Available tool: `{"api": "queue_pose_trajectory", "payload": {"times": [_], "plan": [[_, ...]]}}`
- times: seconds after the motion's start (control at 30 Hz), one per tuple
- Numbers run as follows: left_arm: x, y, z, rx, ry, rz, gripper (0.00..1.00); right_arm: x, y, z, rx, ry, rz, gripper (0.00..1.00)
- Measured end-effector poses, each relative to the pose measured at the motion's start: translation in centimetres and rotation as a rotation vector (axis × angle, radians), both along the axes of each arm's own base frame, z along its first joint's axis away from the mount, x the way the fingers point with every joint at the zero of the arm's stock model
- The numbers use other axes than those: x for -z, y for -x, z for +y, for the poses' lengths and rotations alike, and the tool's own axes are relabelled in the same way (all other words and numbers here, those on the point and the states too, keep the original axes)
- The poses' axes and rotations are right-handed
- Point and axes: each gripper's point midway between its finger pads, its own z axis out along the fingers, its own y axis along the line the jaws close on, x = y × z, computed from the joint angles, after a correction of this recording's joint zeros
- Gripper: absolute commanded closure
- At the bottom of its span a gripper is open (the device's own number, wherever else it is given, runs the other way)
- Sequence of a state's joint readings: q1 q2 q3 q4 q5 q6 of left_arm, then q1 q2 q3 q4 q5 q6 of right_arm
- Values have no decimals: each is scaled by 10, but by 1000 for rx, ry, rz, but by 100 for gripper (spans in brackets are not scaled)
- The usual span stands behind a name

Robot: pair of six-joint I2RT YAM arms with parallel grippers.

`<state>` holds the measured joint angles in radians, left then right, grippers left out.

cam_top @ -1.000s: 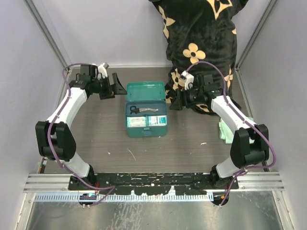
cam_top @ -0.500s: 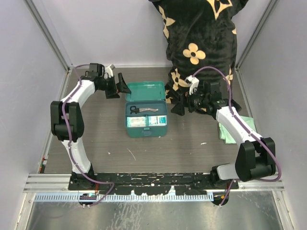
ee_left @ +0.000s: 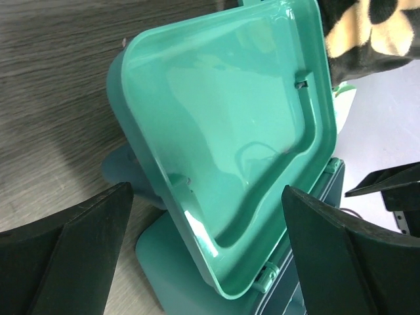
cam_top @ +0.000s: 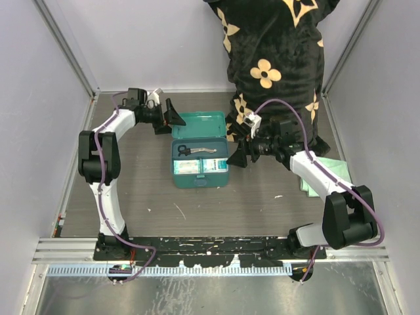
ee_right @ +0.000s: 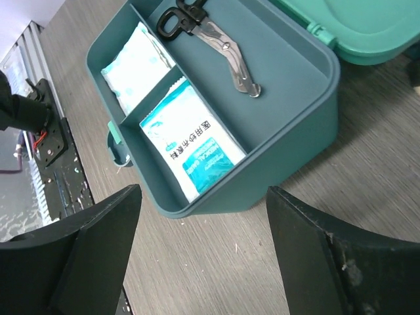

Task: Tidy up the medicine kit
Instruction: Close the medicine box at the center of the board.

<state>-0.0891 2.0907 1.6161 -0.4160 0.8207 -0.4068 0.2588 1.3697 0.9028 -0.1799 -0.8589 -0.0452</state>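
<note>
We find the medicine kit (cam_top: 200, 161) mid-table with its lid (ee_left: 230, 131) tipped back. Scissors (ee_right: 213, 33) and two sachets (ee_right: 190, 147) lie in its divided tray (ee_right: 282, 59). Our left gripper (cam_top: 176, 118) hovers just beside the lid's left edge, spread wide and empty. Our right gripper (cam_top: 237, 156) hangs near the kit's right wall, also open with nothing in it. We judge packing done and closing in hand: next we must swing the lid forward and down, then press the latch.
</note>
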Motion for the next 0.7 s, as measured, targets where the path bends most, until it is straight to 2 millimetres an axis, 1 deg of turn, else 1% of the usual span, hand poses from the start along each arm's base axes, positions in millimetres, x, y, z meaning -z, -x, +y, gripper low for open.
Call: {"api": "queue_pose_trajectory", "payload": {"times": [0.2,0.27,0.3,0.43,0.7], "plan": [[-2,-2,-6,14,67,16,12,12,3,10,-33,6,25,25],[-6,-2,-8,19,85,10,12,17,3,10,-33,11,41,27],[-7,-3,-8,21,92,6,15,20,2,10,-32,14,50,27],[-14,-4,-10,28,122,-2,19,30,0,10,-24,27,74,31],[-21,-6,-14,46,162,-28,25,37,-3,8,-11,46,83,39]]}}
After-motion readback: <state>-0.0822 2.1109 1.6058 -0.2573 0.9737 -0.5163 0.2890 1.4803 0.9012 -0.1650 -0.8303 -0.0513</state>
